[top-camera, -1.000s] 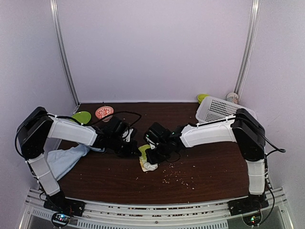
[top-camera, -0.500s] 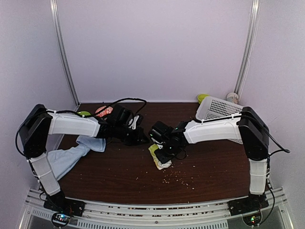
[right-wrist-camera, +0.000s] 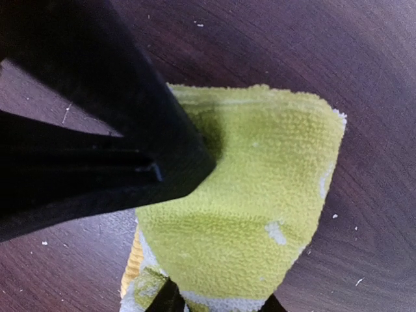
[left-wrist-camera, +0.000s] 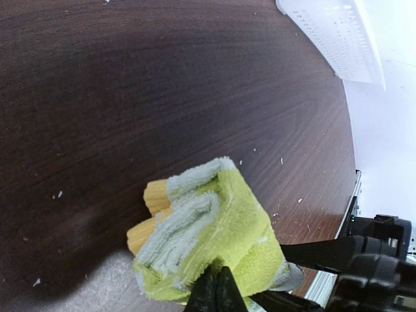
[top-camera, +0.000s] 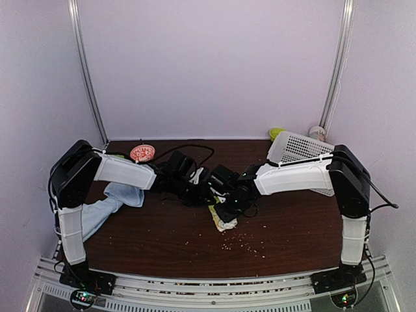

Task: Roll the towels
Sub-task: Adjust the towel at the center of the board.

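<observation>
The lime-green and cream towel point(top-camera: 222, 221) lies rolled up at mid-table, its yellow edge showing at one end point(left-wrist-camera: 156, 195). My right gripper point(right-wrist-camera: 218, 302) straddles the roll point(right-wrist-camera: 260, 195), one finger on each side, partly open. My left gripper point(left-wrist-camera: 218, 286) is shut, and its joined tips press into the top of the roll point(left-wrist-camera: 221, 227). Both grippers meet over it in the top view, the left point(top-camera: 200, 190) and the right point(top-camera: 224, 207). The pale blue towel point(top-camera: 104, 205) lies crumpled at the left edge, under the left arm.
A white perforated basket point(top-camera: 299, 151) stands tilted at the back right, with a green object point(top-camera: 277, 133) and a white cup point(top-camera: 317, 133) behind it. A pink dish point(top-camera: 142, 153) sits at the back left. Crumbs point(top-camera: 240, 240) are scattered in front of the green towel.
My left arm has swung right from the blue towel's side, and its shut tips now touch the green roll. The right gripper has shifted slightly right with the roll.
</observation>
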### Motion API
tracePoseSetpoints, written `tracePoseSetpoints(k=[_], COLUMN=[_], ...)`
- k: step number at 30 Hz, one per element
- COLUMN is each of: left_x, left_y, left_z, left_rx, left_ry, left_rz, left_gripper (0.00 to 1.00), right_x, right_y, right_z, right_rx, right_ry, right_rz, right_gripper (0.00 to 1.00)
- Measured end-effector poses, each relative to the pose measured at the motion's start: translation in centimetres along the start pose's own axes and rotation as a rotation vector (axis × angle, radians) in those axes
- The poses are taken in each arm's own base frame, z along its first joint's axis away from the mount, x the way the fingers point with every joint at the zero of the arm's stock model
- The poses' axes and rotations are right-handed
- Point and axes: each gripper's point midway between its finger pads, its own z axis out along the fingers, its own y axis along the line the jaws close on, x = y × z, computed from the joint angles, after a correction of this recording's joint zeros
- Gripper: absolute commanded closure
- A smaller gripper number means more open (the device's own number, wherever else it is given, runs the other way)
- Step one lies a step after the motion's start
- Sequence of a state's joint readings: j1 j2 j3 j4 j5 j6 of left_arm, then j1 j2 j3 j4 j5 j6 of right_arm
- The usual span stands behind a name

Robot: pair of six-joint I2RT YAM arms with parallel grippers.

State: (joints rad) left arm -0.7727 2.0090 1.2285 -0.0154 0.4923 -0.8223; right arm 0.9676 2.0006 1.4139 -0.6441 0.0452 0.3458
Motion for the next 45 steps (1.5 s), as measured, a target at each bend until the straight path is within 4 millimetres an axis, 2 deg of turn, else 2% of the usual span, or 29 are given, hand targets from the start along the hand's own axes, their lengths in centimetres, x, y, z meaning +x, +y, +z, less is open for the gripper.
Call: tracePoseSetpoints(k=[3,7,14,19,22,25,27,32,37,39,42,45], left_x=[-0.2,-0.3,-0.3,-0.4,-0.5,-0.6,-0.6,-0.6,-0.6,-0.6,-0.6,-0.6], left_y=[0.2,0.6,1.0,1.2,1.2,1.2,1.2,1.2,1.2,1.2,1.3,1.2], left_z=[0.5,1.2,1.9,2.1,2.2,2.3,2.3,2.3,2.4,2.4,2.4,2.5], left_rx=[0.004,0.001,-0.004,-0.007,-0.007,-0.006,-0.006,-0.005,-0.005,-0.005,-0.005,-0.004], left_ry=[-0.001,0.002,0.007,0.006,0.005,0.003,0.003,0.001,0.000,0.001,0.001,0.000], left_rz=[-0.005,-0.017,-0.028,-0.034,-0.038,-0.039,-0.039,-0.038,-0.038,-0.038,-0.038,-0.037], left_gripper=[1.00,1.00,1.00,1.00,1.00,1.00,1.00,1.00,1.00,1.00,1.00,1.00], right_x=[0.0,0.3,0.8,1.1,1.0,1.1,1.3,2.9,4.6,4.6,4.8,5.2], right_y=[-0.1,-0.3,-0.7,-0.8,-0.7,-0.4,-0.1,0.8,1.4,1.5,1.6,1.4], right_z=[0.0,-0.3,-1.5,-3.6,-5.0,-6.0,-6.0,-4.5,-1.8,-1.7,-1.8,-2.4], right_rx=[-0.003,-0.004,-0.005,-0.026,-0.039,-0.054,-0.062,-0.078,-0.074,-0.076,-0.080,-0.089], right_ry=[-0.001,-0.002,0.002,-0.014,-0.044,-0.066,-0.064,-0.019,0.049,0.048,0.040,0.041], right_rz=[0.007,0.010,0.003,0.001,0.000,-0.003,-0.002,-0.022,-0.019,-0.010,-0.003,0.003], right_gripper=[0.58,0.48,0.42,0.41,0.46,0.64,0.72,0.78,0.80,0.80,0.73,0.50])
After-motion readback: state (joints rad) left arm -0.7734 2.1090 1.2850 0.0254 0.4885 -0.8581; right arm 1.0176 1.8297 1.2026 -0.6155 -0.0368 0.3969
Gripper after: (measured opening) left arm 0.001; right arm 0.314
